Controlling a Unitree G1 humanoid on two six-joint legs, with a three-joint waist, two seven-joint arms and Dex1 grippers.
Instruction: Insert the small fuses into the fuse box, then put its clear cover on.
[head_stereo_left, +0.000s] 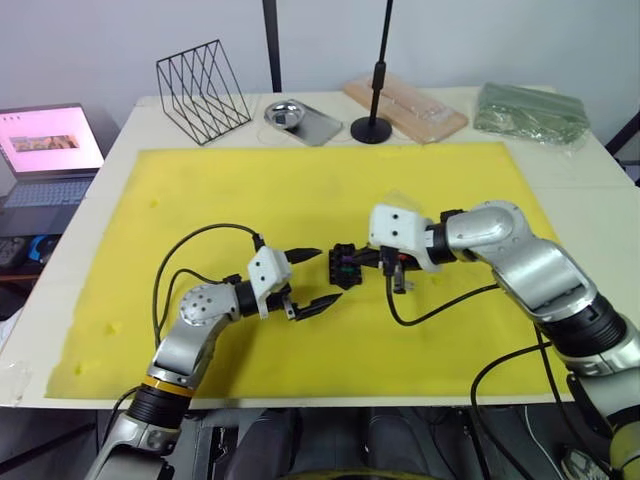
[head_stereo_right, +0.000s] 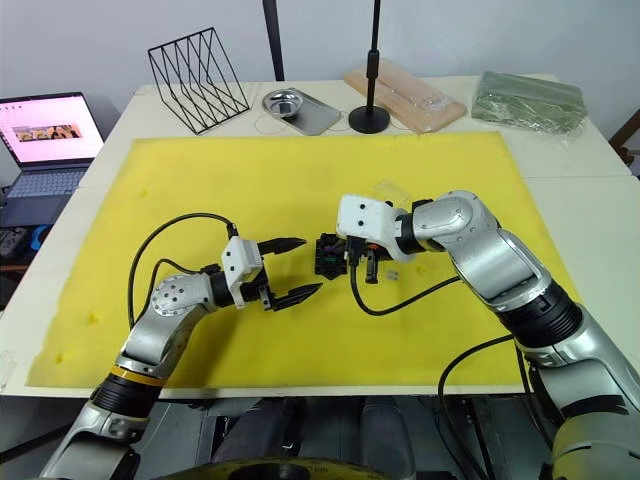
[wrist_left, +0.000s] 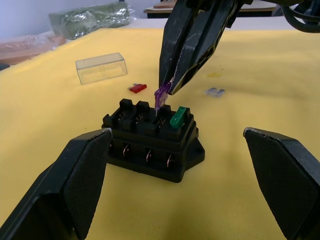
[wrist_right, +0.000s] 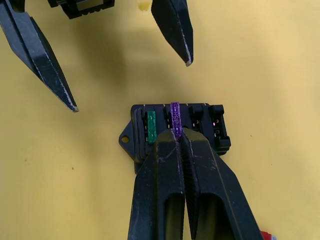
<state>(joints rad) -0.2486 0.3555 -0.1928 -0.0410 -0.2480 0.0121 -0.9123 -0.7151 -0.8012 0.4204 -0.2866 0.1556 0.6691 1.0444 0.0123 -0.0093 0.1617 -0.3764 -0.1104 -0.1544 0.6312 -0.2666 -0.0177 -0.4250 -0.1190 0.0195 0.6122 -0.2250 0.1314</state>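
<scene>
The fuse box (wrist_left: 152, 140) sits on the yellow mat (head_stereo_left: 250, 190) near the middle of the bench (head_stereo_left: 590, 200), between the two arms. One green fuse (wrist_left: 177, 117) is already seated in an end slot. Next to it, a purple fuse (wrist_left: 161, 96) is pinched in the right pincer (wrist_left: 169, 91), whose fingers are closed together on its upper edge; its blades appear to be just at the mouth of the neighbouring slot, tilted slightly, so by my reading it is not yet pushed home.

A red fuse (wrist_left: 137, 88) and a pale grey fuse (wrist_left: 214, 91) lie loose on the mat beyond the box, well apart from each other. The clear cover (wrist_left: 100, 67) rests on the mat behind the red one, untouched.

The left pincer (head_stereo_left: 307, 278) hangs just beside the box with its fingers spread wide, holding nothing.

So roughly: one fuse in, a second going in, two left to place, then the cover.
</scene>
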